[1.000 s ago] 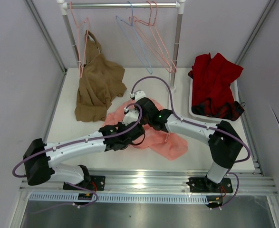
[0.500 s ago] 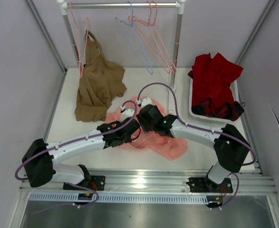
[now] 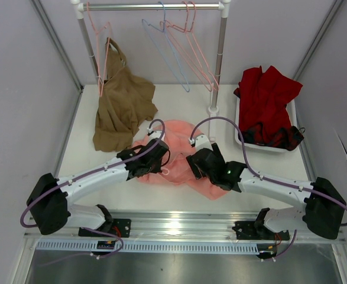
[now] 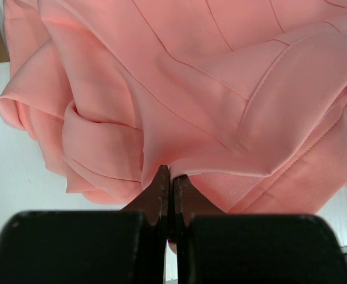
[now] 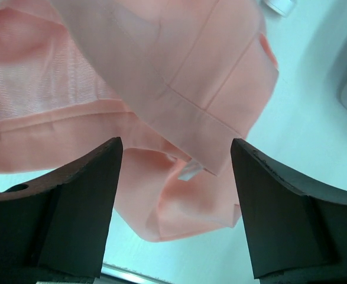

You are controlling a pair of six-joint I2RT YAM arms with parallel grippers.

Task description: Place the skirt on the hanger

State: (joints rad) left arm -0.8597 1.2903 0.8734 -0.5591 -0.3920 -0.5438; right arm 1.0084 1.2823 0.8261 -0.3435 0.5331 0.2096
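The salmon-pink skirt (image 3: 179, 137) lies crumpled on the white table between my two grippers. My left gripper (image 3: 162, 157) is at its left side; in the left wrist view that gripper (image 4: 169, 172) is shut on a fold of the skirt (image 4: 191, 89). My right gripper (image 3: 192, 161) hovers over the skirt's right part. In the right wrist view it (image 5: 176, 144) stands open, with the skirt's hem (image 5: 179, 77) below and between the fingers, untouched. The light blue hanger (image 3: 164, 54) hangs on the rack at the back.
Pink wire hangers (image 3: 192, 50) hang beside the blue one on the rack rail (image 3: 155, 6); another (image 3: 101, 41) holds a tan garment (image 3: 123, 105) draping onto the table. A white bin (image 3: 242, 139) with a dark red garment (image 3: 268, 97) stands at the right. The rack post (image 3: 219, 65) rises behind the skirt.
My right gripper opened, let go of the skirt and drew back toward the near right. My left gripper shut on the skirt and shifted slightly away; the cloth now lies more spread out.
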